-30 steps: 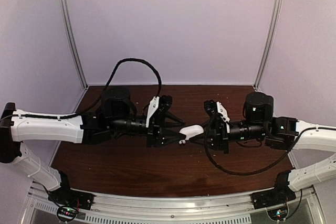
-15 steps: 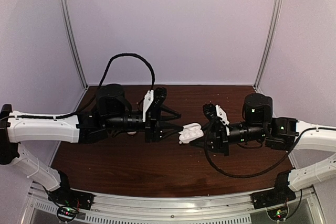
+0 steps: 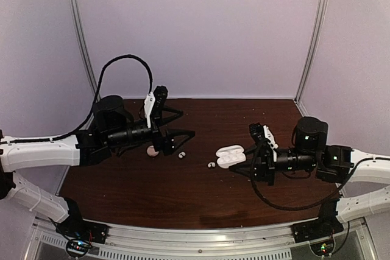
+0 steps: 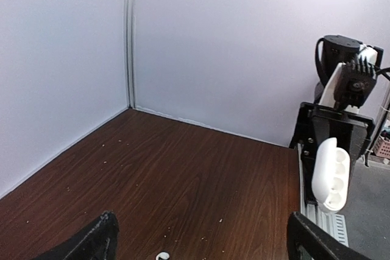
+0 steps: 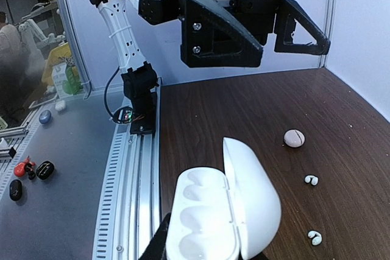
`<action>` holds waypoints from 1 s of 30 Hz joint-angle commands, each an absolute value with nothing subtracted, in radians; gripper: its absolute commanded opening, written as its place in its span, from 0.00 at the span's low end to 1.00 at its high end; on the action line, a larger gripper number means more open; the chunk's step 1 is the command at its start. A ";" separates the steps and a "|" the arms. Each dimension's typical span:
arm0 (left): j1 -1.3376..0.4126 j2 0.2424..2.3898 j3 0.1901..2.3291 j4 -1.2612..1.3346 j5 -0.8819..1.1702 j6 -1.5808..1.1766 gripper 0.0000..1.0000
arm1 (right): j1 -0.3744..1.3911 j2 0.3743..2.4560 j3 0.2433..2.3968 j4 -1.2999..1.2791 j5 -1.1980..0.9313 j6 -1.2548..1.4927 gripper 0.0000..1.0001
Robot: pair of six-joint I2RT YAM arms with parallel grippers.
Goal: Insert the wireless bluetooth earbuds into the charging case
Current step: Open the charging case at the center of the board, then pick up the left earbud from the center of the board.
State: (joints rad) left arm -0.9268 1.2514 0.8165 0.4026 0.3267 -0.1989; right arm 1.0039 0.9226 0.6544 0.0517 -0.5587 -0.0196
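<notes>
Pick-up step: right gripper (image 3: 245, 161) pinches the open charging case (image 3: 230, 156); left gripper (image 3: 184, 140), jaws spread, must descend onto the left earbud (image 3: 181, 154).

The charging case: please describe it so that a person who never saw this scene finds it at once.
On the brown table, follow the right arm to its fingers. They hold the case, a white oval shell raised off the table. It alone is hinged open with empty hollows; the two earbuds nearby are tiny, and the pinkish oval is shut.
</notes>
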 commanded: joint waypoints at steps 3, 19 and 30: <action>-0.855 1.297 0.810 0.318 0.167 -0.297 0.98 | 0.990 0.874 0.592 0.162 -0.529 0.092 0.00; -0.808 1.939 1.283 -0.017 0.518 -0.069 0.56 | 0.896 0.828 0.561 0.173 -0.625 0.126 0.00; -0.764 2.133 1.435 -0.087 0.615 -0.010 0.41 | 0.894 0.799 0.562 0.193 -0.743 0.065 0.00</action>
State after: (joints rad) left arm -0.7784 2.1014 1.3880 -0.0589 0.5491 -0.0505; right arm 0.8978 0.8219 0.5629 0.1513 -0.6830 0.0971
